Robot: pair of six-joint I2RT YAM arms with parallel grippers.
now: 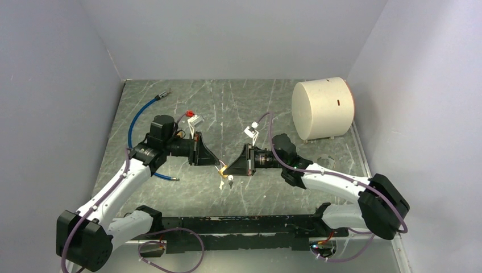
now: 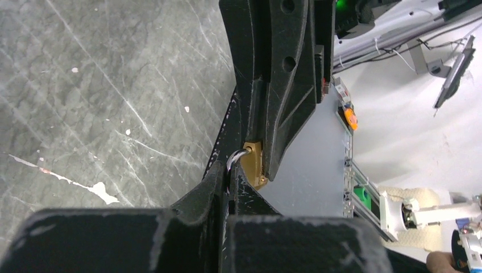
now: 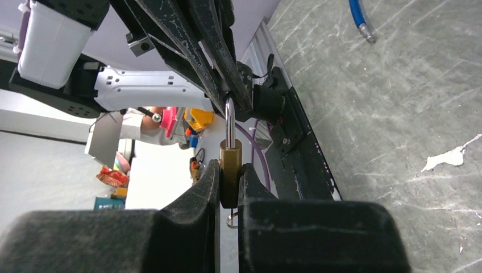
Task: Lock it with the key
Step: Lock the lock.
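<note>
A brass padlock [image 1: 223, 169] is held above the table between both grippers. My right gripper [image 3: 229, 182] is shut on the padlock's brass body [image 3: 230, 168]. The steel shackle [image 3: 229, 122] points away from it. My left gripper [image 2: 228, 177] is shut on the shackle [image 2: 237, 158], and the brass body [image 2: 253, 165] shows just past its fingertips. Small silver keys [image 1: 229, 181] hang on a ring [image 3: 229, 219] under the padlock. I cannot tell whether a key sits in the keyhole. In the top view the left gripper [image 1: 216, 164] and right gripper [image 1: 228, 169] meet tip to tip.
A large white cylinder [image 1: 322, 108] lies at the back right. A blue cable [image 1: 139, 116] curves along the left side. A small red and white item [image 1: 194, 118] and a white tag [image 1: 252, 130] are behind the grippers. The black rail [image 1: 239, 224] runs along the near edge.
</note>
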